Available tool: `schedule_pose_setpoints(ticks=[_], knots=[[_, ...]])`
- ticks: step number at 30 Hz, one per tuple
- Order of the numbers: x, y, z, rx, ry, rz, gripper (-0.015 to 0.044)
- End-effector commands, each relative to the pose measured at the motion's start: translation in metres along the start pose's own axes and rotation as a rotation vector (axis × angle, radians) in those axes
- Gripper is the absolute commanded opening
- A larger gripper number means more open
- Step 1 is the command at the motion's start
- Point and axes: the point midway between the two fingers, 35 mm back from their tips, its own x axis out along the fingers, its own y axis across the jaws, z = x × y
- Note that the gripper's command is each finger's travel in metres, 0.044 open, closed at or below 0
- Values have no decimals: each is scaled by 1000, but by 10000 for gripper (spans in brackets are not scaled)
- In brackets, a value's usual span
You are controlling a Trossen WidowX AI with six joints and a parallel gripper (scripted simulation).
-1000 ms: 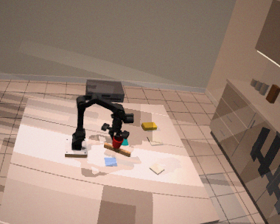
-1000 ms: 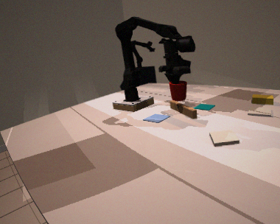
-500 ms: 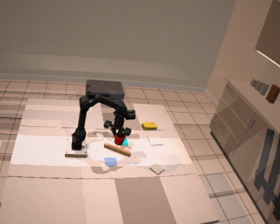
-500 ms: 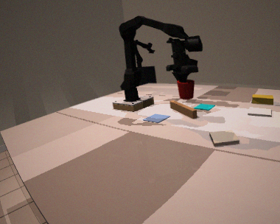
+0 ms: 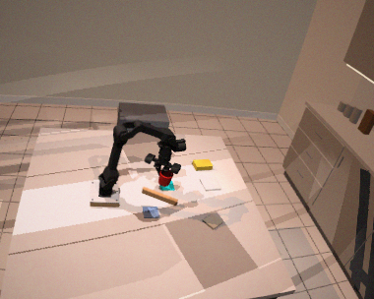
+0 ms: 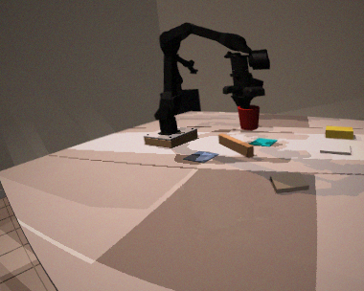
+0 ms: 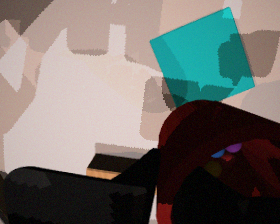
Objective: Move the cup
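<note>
My gripper (image 5: 165,170) (image 6: 247,103) is shut on the rim of the red cup (image 5: 165,179) (image 6: 248,118) (image 7: 202,130) and holds it upright, a little above the table. Coloured marbles (image 7: 227,150) lie inside the cup. The teal pad (image 5: 170,187) (image 6: 262,142) (image 7: 202,55) lies flat just beside and below the cup; the cup's shadow falls on its near edge in the wrist view. The blue pad (image 5: 151,212) (image 6: 200,156) lies further off, on the other side of a wooden block (image 5: 159,196) (image 6: 236,145) (image 7: 103,170).
A yellow block (image 5: 202,164) (image 6: 339,132), a white flat tile (image 5: 211,184) (image 6: 335,150) and a tan tile (image 5: 213,220) (image 6: 289,183) lie on the table to the right. The arm's base (image 5: 105,197) (image 6: 170,138) stands to the left. Cabinets line the right wall.
</note>
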Motion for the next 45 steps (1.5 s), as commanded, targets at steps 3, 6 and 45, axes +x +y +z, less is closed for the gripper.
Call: schedule_pose_setpoints(ticks=[3, 6, 45], knots=[[-2, -1, 12, 2, 1, -6, 0], [-2, -1, 19, 2, 0, -6, 0], [25, -2, 52, 2, -2, -6, 0]])
